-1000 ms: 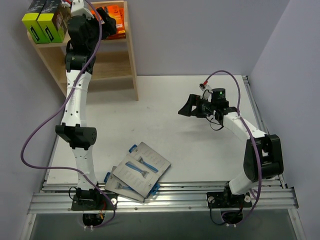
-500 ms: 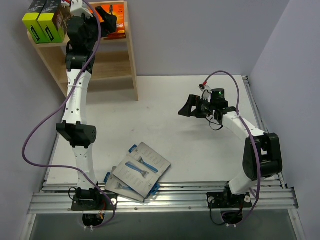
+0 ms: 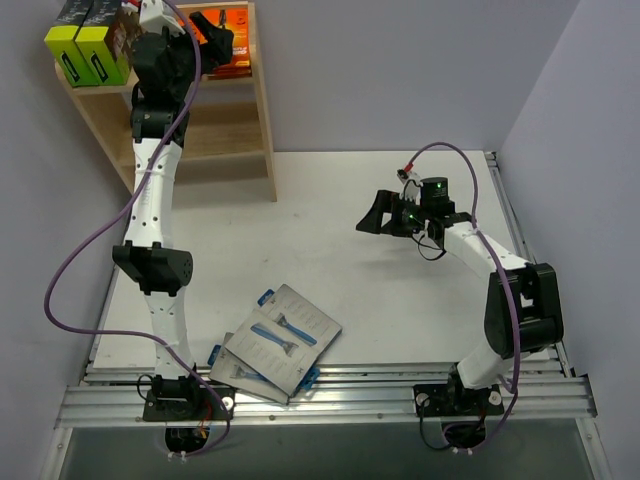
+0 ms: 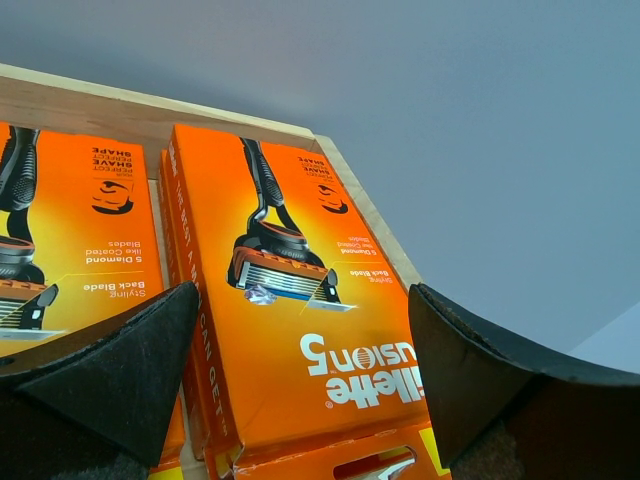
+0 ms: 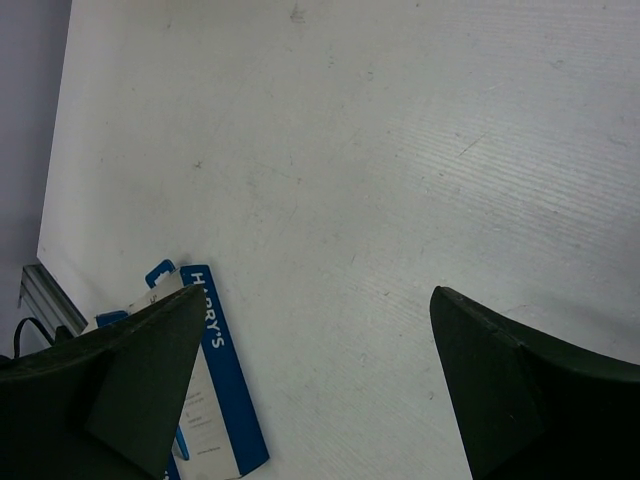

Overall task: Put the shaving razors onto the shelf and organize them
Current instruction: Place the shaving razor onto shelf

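Two orange razor packs (image 4: 225, 200) lie side by side on the upper tier of the wooden shelf (image 3: 263, 120). The left tool (image 4: 302, 300) hangs just above them with its fingers spread wide, holding nothing. Black boxes with lime-green sides (image 3: 85, 45) stand at the left end of the same tier. Overlapping grey razor cards (image 3: 283, 340) lie on the white bench (image 3: 330, 190) near its front edge. The right tool (image 3: 372, 218) hovers over the bench's right half, also wide and empty.
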### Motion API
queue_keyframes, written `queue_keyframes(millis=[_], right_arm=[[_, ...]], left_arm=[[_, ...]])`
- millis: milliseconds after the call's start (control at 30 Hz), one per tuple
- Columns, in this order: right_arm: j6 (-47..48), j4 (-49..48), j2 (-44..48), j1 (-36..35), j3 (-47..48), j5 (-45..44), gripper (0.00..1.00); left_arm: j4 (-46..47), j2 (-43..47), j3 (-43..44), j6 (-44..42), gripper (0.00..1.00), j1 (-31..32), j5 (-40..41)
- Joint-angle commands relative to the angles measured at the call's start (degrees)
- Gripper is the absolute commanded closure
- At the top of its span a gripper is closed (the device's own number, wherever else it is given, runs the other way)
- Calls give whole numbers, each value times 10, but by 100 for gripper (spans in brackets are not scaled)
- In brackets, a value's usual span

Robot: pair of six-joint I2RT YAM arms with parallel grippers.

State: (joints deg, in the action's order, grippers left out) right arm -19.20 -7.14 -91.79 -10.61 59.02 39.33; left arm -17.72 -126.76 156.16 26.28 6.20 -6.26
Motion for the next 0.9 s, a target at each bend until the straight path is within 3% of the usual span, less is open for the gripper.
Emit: queue_keyframes(millis=[0,267,567,867], right_arm=[[7,0,-4,-7,27,22,10],[23,0,1,-45,36,64,7],[61,43,-14,-79,57,58,6],[65,49,-8,-84,57,53,5]], left_arm=[[16,2,16,-8,6,11,-28],[38,41,32,-35,6,15,5],[96,63,48,-45,6,15,-16],[44,90,7,-82,6,-6,16]])
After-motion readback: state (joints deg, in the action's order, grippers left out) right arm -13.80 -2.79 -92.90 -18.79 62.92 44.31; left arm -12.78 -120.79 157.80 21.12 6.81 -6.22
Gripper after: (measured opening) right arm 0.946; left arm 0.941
